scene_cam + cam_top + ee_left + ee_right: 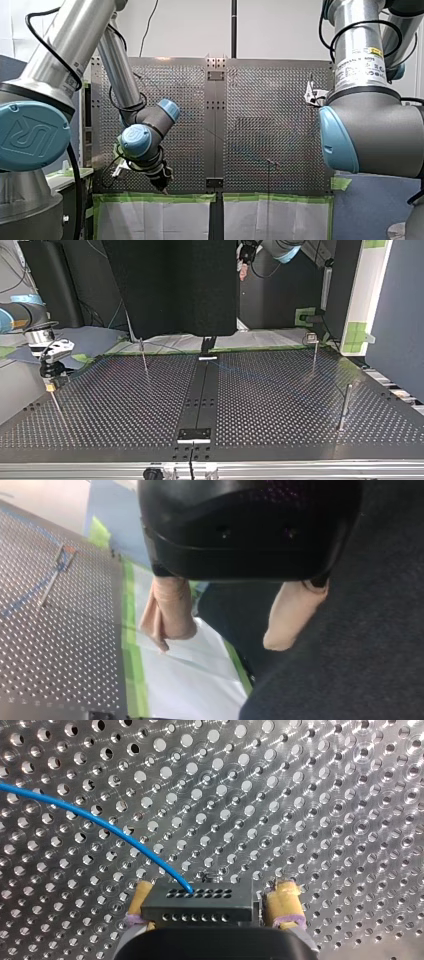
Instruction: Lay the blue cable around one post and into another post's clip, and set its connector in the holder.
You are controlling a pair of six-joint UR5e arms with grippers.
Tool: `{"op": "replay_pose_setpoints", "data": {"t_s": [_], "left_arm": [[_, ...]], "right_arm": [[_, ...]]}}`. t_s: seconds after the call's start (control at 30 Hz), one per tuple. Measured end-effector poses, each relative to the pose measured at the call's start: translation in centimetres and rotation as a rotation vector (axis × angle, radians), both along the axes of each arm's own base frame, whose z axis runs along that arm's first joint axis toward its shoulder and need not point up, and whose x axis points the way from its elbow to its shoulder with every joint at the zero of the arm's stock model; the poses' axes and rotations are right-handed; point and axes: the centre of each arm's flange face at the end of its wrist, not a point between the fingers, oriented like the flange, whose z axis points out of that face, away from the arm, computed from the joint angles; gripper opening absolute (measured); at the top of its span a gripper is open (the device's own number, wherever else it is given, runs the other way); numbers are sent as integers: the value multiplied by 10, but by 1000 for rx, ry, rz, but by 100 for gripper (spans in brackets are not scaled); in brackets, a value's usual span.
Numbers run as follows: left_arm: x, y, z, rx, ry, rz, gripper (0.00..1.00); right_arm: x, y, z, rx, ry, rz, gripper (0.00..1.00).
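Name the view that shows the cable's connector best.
The right wrist view: the connector sits between my right end effector's pads, blue cable entering it. In the top view it is too small to make out; the front and left wrist views do not show it.

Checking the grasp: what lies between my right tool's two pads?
The right wrist view shows a black connector between the right tool's pads, the blue cable plugged into it.

A blue cable was shown with a black connector. A silver table was dotted with holes.
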Motion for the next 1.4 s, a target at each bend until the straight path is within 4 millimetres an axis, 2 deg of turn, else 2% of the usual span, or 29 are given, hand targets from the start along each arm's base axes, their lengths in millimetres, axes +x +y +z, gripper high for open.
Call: {"op": "replay_pose_setpoints", "data": {"t_s": [0.13,0.4,0.5,0.9,1.4], "left_arm": [[12,-6,3,-48,-40,25,100],[57,-28,19,-195,-164,116,100],[68,-32,23,-235,-196,136,100],[88,-40,29,-247,-310,98,100],[101,-50,37,-211,-443,23,100]], "right_arm": [[0,0,0,0,0,0,100],[0,0,0,0,0,0,100],[0,0,0,0,0,0,100],[0,0,0,0,0,0,100],[0,0,0,0,0,0,100]]}}
